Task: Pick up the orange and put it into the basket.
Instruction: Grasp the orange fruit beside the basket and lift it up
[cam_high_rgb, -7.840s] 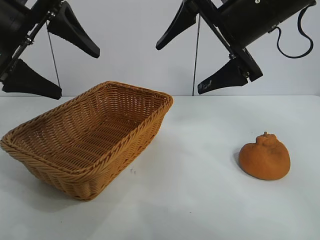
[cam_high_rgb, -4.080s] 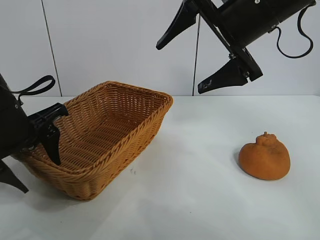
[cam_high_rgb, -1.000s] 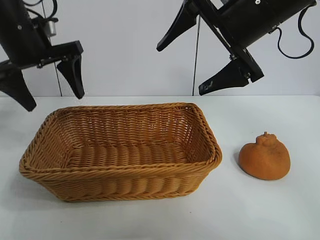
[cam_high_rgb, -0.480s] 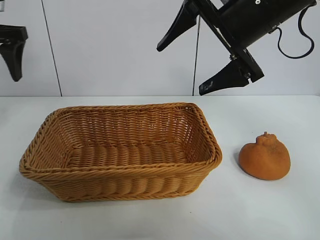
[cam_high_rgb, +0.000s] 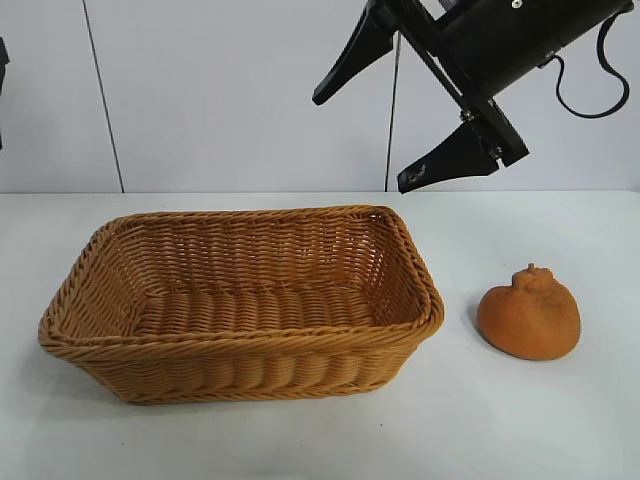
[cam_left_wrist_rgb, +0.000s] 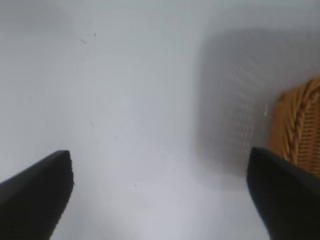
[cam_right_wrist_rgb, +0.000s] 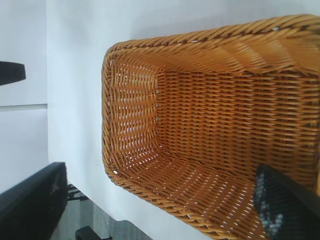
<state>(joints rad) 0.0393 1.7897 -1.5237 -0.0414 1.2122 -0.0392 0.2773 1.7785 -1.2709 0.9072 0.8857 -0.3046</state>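
The orange (cam_high_rgb: 528, 315), squat and rough with a knob on top, sits on the white table to the right of the basket (cam_high_rgb: 240, 338), a hand's width from its end wall. The wicker basket lies lengthwise across the table and holds nothing. My right gripper (cam_high_rgb: 358, 144) hangs open high above the right end of the basket, nothing between its fingers. From its wrist I look down into the basket (cam_right_wrist_rgb: 150, 42) past the open right gripper (cam_right_wrist_rgb: 160, 172). My left gripper (cam_left_wrist_rgb: 160, 155) is open over bare table, with the basket's corner (cam_left_wrist_rgb: 300, 125) beside one finger.
White tabletop (cam_high_rgb: 320, 430) runs in front of the basket and around the orange. A pale panelled wall (cam_high_rgb: 230, 90) stands behind. The table's far edge and dark floor gear (cam_right_wrist_rgb: 85, 232) show in the right wrist view.
The left arm turned the basket from slanted to square across the table, then lifted away and has left the exterior view at the upper left. Right arm, basket and orange have not moved in the last second.
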